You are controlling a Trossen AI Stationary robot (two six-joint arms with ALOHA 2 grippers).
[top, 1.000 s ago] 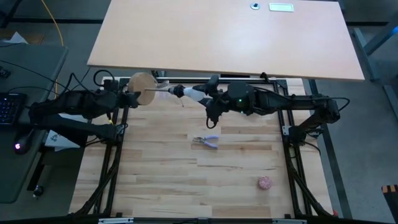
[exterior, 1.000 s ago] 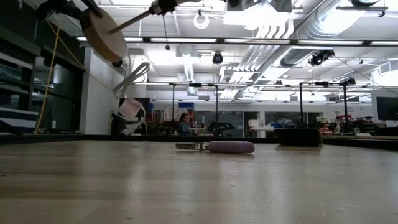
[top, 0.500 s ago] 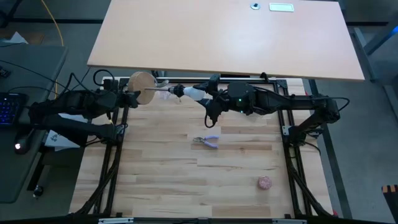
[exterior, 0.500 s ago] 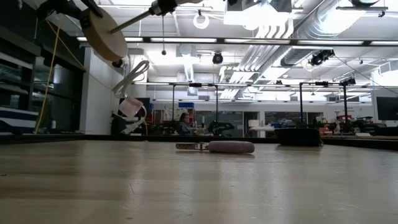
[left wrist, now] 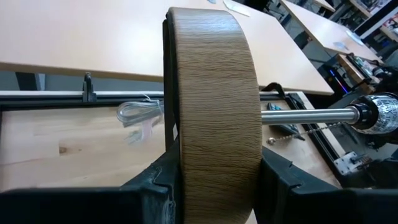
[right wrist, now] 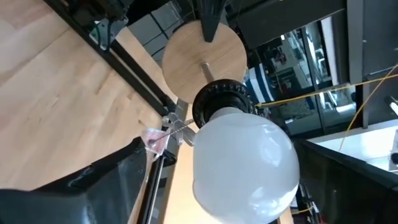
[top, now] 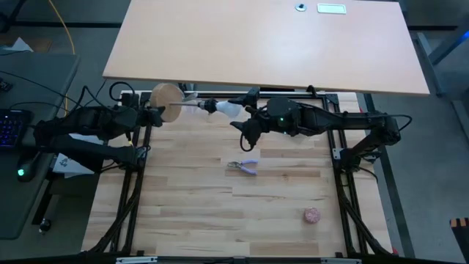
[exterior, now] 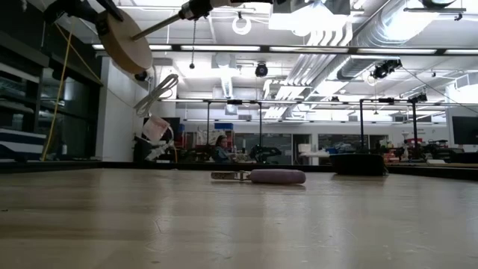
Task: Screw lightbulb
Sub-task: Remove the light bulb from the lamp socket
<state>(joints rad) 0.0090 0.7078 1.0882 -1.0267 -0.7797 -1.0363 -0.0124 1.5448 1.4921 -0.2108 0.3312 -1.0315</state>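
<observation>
No lettering, number, brand or sign can be read in any view. A pale rectangular label [top: 331, 9] lies near the far right corner of the light-coloured board [top: 220, 44] beyond the worktop, too small to make out. The silver band [left wrist: 387, 114] on the socket shows faint marks that cannot be told.

The counter [top: 190, 213] is a light wooden butcher-block top of joined planks. Near its middle lies a small pair of pliers [top: 243, 166] with purple handles. Well apart from them, toward the right front, a pinkish round ball [top: 312, 215] rests on the wood.
</observation>
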